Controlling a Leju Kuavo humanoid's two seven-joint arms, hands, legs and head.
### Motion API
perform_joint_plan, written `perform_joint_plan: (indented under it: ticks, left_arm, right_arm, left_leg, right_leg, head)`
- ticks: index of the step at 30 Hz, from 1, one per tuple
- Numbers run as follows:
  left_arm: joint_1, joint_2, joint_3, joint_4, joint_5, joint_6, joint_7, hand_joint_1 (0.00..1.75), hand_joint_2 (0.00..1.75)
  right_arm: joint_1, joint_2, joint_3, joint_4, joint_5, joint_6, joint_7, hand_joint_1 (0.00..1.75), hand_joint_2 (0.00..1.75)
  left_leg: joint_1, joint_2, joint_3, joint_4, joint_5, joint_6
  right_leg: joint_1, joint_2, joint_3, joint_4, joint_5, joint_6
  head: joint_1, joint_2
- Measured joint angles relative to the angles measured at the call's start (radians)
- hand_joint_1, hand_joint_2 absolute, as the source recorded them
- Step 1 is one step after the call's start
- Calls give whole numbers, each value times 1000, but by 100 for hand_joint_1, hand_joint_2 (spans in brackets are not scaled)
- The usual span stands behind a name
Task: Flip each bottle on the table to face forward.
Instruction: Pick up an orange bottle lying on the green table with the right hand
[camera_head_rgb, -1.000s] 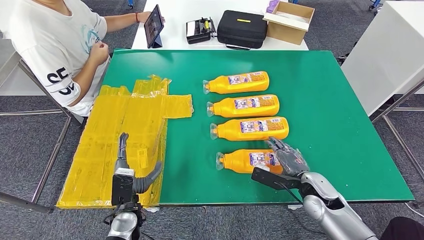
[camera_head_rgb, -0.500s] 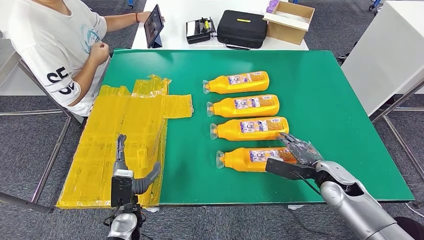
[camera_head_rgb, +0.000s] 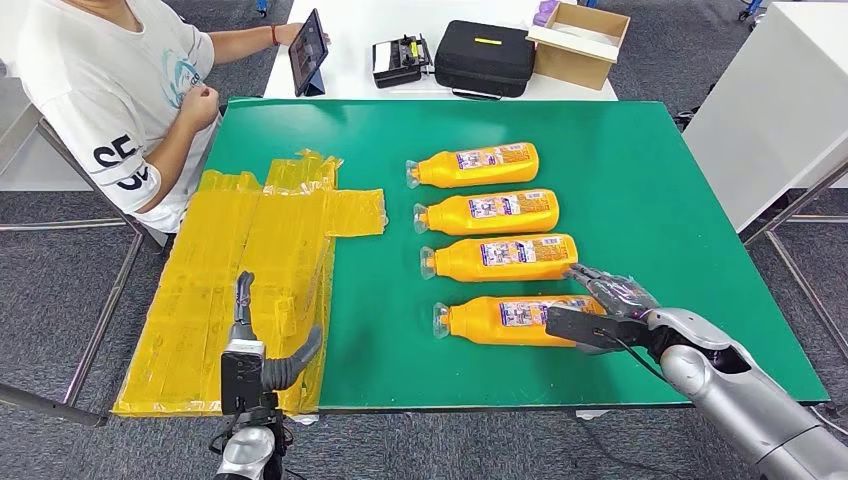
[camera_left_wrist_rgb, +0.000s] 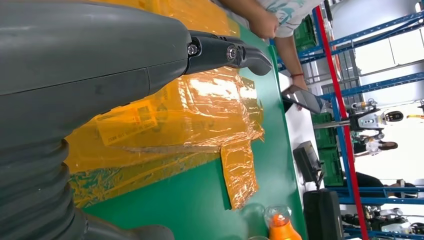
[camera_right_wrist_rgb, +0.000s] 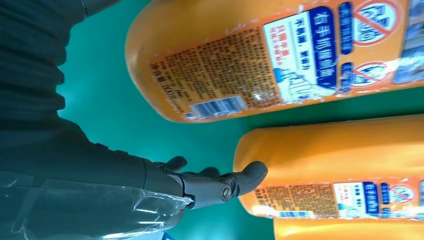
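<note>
Four orange bottles lay on their sides in a column on the green bench (camera_head_rgb: 660, 200), caps toward the robot's left, each showing a printed label with small text and a barcode — judged the back face, so all four likely needed turning. The right hand (camera_head_rgb: 608, 312) was at the base end of the near bottle (camera_head_rgb: 495, 321), fingers (camera_head_rgb: 597, 281) spread along its far edge and thumb stretched toward its near side; it gripped nothing, and contact at the base could not be confirmed. In the right wrist view a fingertip (camera_right_wrist_rgb: 251, 172) sat against the rounded base of a bottle (camera_right_wrist_rgb: 345, 165).

To do the flip well, I would judge that the hand should close across the body's width before rolling, not push from the base alone, since the smooth plastic could skid toward the third bottle (camera_head_rgb: 500, 257) just beside it. Roll about the long axis and set it down in the same slot.

The left hand (camera_head_rgb: 262, 355) hovered open, fingers apart, over yellow film (camera_head_rgb: 250, 260) covering the bench's left part. A seated person (camera_head_rgb: 110, 90) was at the far left corner with a tablet (camera_head_rgb: 307, 52); behind the bench a white table held a black case (camera_head_rgb: 485, 58) and a cardboard box (camera_head_rgb: 580, 42).
</note>
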Motion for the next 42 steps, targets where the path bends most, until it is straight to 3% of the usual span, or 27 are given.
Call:
perform_joint_plan:
  ticks: [16,28,36,42]
  left_arm:
    - [-2,-2,0,21,24,-11,-16,0,175]
    - [-7,-4,-1,34,39,-3,-26,0,175]
    - [-17,-5,-10,48,30,-1,-21,0,175]
    - [-25,-5,-23,60,27,1,-16,0,175]
  right_arm:
    - [-77,-12,78,24,-39,15,4,0,175]
    - [-155,54,159,125,-50,-3,-19,0,175]
    - [-198,157,220,258,-33,-47,-66,0,175]
    - [-229,204,252,322,-33,-66,-76,0,175]
  left_leg:
    - [0,0,0,0,0,0]
    - [0,1,0,0,0,0]
    - [1,1,2,0,0,0]
    - [1,1,3,0,0,0]
  right_leg:
    - [0,0,0,0,0,0]
    - [0,1,0,0,0,0]
    - [0,1,2,0,0,0]
    - [1,1,3,0,0,0]
  head:
    - [0,0]
    - [0,0]
    - [0,0]
    - [0,0]
